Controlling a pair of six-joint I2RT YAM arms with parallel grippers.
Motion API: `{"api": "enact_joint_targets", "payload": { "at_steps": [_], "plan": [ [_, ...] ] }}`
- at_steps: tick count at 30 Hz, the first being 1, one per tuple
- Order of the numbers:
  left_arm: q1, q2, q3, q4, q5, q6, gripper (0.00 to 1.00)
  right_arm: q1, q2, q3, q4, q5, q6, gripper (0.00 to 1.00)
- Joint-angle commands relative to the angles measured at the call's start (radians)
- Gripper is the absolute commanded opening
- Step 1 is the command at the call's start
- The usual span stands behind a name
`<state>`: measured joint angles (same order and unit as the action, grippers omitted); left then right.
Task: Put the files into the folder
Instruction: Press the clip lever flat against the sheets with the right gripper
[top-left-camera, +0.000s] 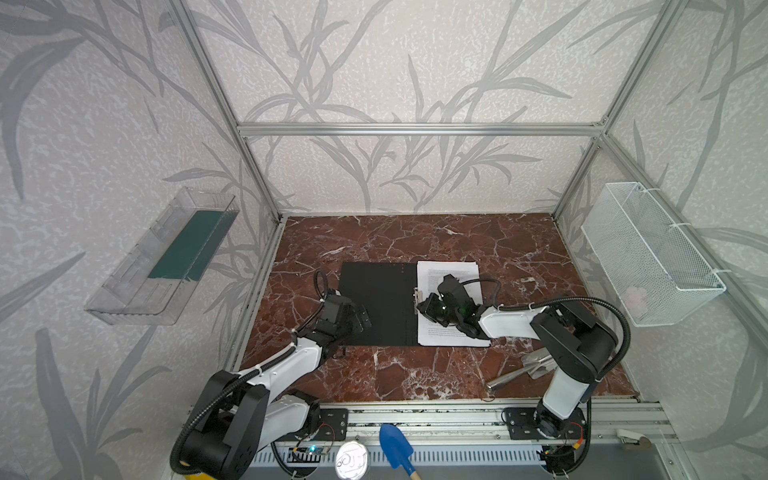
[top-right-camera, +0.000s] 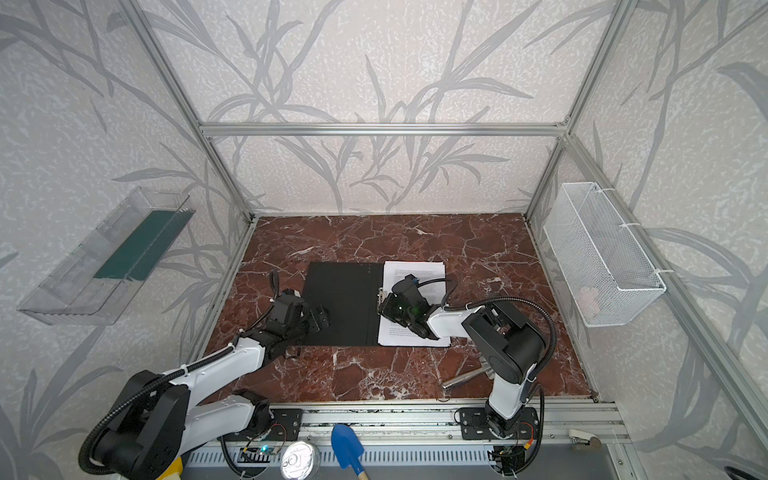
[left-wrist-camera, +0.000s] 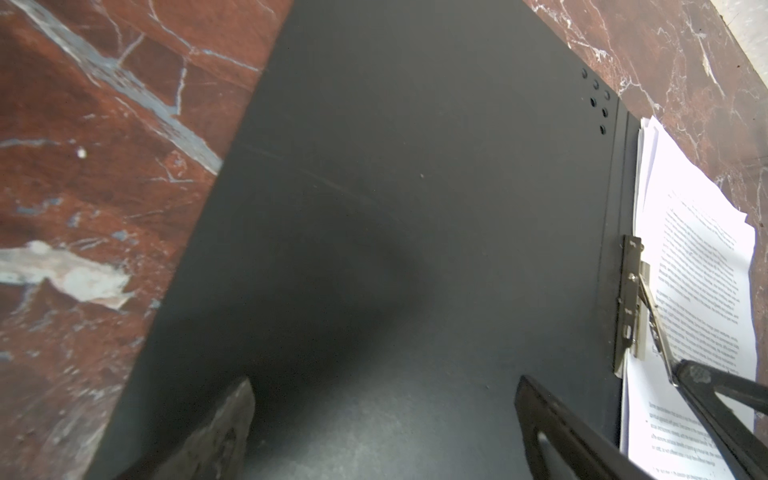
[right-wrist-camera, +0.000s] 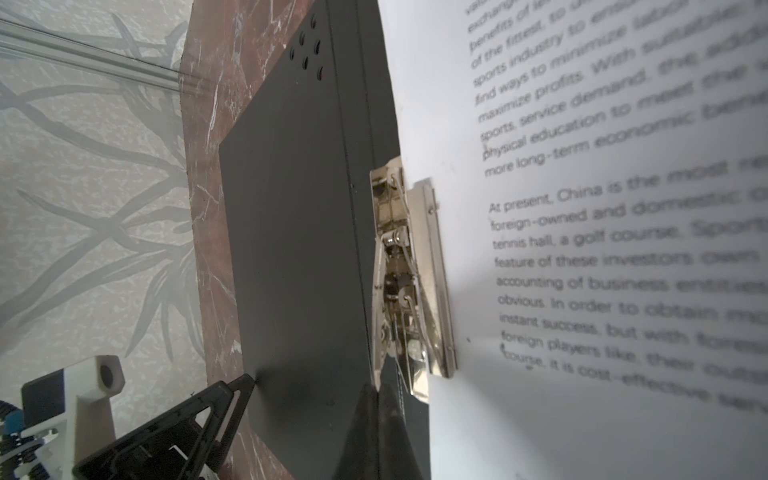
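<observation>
Files (top-left-camera: 441, 272) on open folder (top-left-camera: 374, 307); R tool (right-wrist-camera: 376, 411) clenched on clip (right-wrist-camera: 401, 270), L tool (left-wrist-camera: 384, 386) released.

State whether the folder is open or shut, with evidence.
Open: the folder lies spread flat, black inside facing up, with the files on one half.

- Site: a robot test cell in a lab, not a lived-in room.
- A bare aluminium frame (top-left-camera: 415, 129) boxes in my workspace, and leaf-print wallpaper panels (top-left-camera: 374, 62) line it as a backdrop.
- A marble-look tabletop (top-left-camera: 415, 237) sits inside the frame.
- My arm bases (top-left-camera: 540, 422) are bolted to a slotted rail (top-left-camera: 436, 419), with an exposed circuit board (top-left-camera: 309, 449) beside them.
- A wire basket (top-left-camera: 648, 249) and a clear bin (top-left-camera: 124, 291) are fixed to the side walls.
</observation>
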<state>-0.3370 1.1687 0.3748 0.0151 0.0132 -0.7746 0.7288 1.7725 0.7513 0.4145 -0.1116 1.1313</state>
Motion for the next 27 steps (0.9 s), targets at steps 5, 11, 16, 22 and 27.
{"api": "enact_joint_targets", "payload": {
  "at_steps": [5,11,16,22,27],
  "plan": [
    [0.007,0.027,-0.027,-0.049,-0.050,-0.019,0.99,0.019,0.039,-0.097,-0.209,0.165,-0.080,0.00],
    [0.007,0.052,-0.022,-0.044,-0.054,-0.023,0.99,0.040,0.056,-0.094,-0.284,0.238,-0.089,0.00],
    [0.007,0.071,-0.016,-0.045,-0.053,-0.025,0.99,0.055,0.087,-0.079,-0.329,0.275,-0.077,0.00],
    [0.007,0.081,-0.011,-0.047,-0.065,-0.020,0.99,0.066,0.122,-0.039,-0.384,0.280,-0.059,0.00],
    [0.007,0.104,-0.005,-0.061,-0.105,-0.024,0.99,0.083,0.150,-0.028,-0.407,0.276,-0.024,0.00]
  ]
}}
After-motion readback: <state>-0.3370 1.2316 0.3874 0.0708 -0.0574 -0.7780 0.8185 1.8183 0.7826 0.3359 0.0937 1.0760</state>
